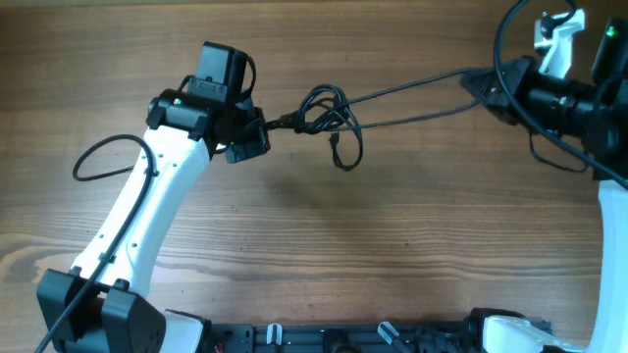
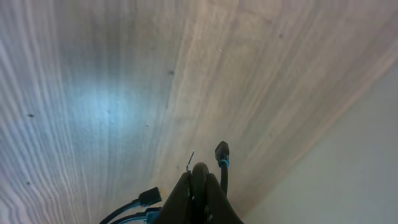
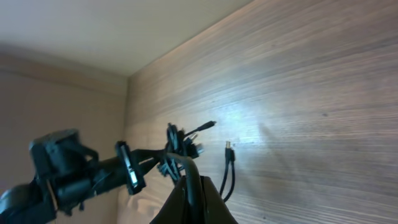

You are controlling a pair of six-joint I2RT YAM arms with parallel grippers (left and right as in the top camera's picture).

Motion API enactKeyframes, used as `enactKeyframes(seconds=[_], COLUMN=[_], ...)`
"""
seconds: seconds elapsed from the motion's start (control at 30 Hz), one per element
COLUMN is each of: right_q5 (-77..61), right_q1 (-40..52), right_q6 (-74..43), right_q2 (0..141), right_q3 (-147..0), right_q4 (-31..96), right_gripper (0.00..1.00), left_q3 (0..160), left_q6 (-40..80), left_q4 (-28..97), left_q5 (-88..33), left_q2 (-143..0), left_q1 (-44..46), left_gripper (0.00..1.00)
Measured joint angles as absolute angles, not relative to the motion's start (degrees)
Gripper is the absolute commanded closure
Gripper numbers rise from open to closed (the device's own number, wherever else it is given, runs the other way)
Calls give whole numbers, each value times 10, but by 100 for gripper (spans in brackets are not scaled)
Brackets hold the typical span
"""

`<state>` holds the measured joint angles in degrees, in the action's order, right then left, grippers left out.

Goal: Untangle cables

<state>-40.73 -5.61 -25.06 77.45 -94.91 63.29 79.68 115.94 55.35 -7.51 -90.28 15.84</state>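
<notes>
The cables form a knot of thin black loops held above the wooden table between my two arms. Two taut strands run from the knot to the right. My left gripper is shut on the cables at the knot's left side; in the left wrist view its fingers pinch a black cord, with loose plugs beside them. My right gripper is shut on the strands' far end. In the right wrist view its fingers clamp a cord leading to the knot.
A thicker black arm wire loops in the air left of the left arm. The arm bases stand along the front edge. A plug end dangles below the knot.
</notes>
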Motion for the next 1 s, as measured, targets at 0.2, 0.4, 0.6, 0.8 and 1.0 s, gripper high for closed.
enactKeyframes(seconds=[0.2,0.4,0.6,0.8,1.0], right_q5=[-353,-280,-265,-291,-315], right_q1=[85,207,168,57,-37], right_q6=[-209,-209,-217,-197,-148], right_q2=[829,948,1002,1003,1003], right_q3=[-951,-951,-950,-951,-951], right_q4=[672,644,551,572,650], right_gripper=[96,96,73,17,18], left_q3=[794,791,760,760,759], left_q6=[831,548,393,145,-58], left_q4=[542,565,523,416,381], left_q5=[-35,-28,-54,-137,-126], left_q2=[-905,-907,-930,-960,-1042], left_q1=[163,222,232,266,389], left_gripper=[75,65,63,51,53])
